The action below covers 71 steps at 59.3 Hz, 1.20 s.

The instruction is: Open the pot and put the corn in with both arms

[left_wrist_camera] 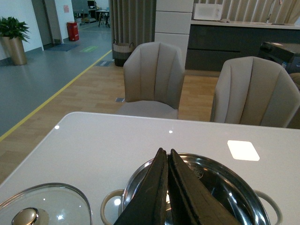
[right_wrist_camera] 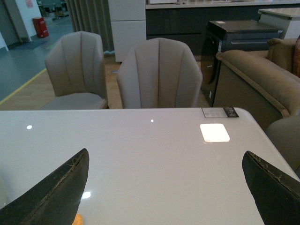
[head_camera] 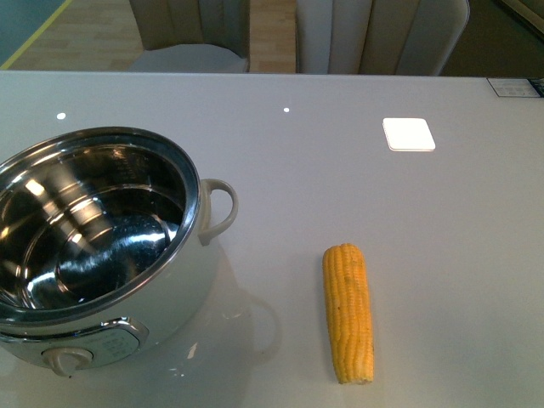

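The white pot [head_camera: 183, 293] stands open at the left of the front view, its steel inside empty, loop handle [head_camera: 219, 208] toward the middle, knob [head_camera: 70, 360] in front. The corn [head_camera: 348, 311] lies lengthwise on the table right of the pot. Neither arm shows in the front view. In the left wrist view my left gripper [left_wrist_camera: 165, 152] is shut and empty above the pot [left_wrist_camera: 225, 180], and the glass lid [left_wrist_camera: 49, 206] with its knob lies on the table beside it. My right gripper [right_wrist_camera: 165, 157] is open over bare table; a sliver of corn [right_wrist_camera: 76, 219] shows by one finger.
A white square pad [head_camera: 408, 134] lies at the back right of the white table [head_camera: 340, 187]. Beige chairs [head_camera: 382, 34] stand behind the far edge. A label [head_camera: 514, 87] sits at the far right corner. A sofa [right_wrist_camera: 262, 84] stands beyond the table's right side.
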{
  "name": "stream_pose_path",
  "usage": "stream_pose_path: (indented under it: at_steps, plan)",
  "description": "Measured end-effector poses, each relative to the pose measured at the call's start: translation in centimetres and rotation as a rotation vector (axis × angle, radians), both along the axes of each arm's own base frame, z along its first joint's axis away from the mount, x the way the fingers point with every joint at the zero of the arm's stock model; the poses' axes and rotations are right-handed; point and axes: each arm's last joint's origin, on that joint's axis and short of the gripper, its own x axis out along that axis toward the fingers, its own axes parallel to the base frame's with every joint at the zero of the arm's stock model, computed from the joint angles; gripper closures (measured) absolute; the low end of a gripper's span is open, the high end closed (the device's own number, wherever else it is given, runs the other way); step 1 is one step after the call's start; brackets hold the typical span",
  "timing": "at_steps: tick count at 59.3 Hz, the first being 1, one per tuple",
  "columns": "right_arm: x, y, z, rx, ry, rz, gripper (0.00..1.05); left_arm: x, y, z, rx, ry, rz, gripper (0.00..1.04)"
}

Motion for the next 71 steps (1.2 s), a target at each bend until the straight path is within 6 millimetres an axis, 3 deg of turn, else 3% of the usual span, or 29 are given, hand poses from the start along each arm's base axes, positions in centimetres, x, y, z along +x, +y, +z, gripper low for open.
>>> stream_pose_path:
  at_steps: [3,34,45,51,55,71]
  plan:
    - [0.0,0.0,0.0,0.000,0.000,0.000,0.09,0.0,0.0,0.0,0.000,0.000,0.000,0.98]
    - [0.0,0.0,0.0,0.000,0.000,0.000,0.09,0.0,0.0,0.0,0.001,0.001,0.000,0.06]
    - [0.0,0.0,0.0,0.007,0.012,-0.003,0.09,0.0,0.0,0.0,0.002,0.001,0.000,0.07]
    - [0.3,0.0,-0.2,0.161,0.570,-0.082,0.09,0.0,0.0,0.0,0.002,0.000,-0.001,0.07]
    - [0.3,0.2,-1.1,0.195,0.722,-0.107,0.09,0.0,0.0,0.0,0.002,0.000,0.000,0.07]
    - [3.5,2.4,-1.6,0.143,0.765,-0.038,0.09,0.0,0.0,0.0,0.002,0.000,0.000,0.07]
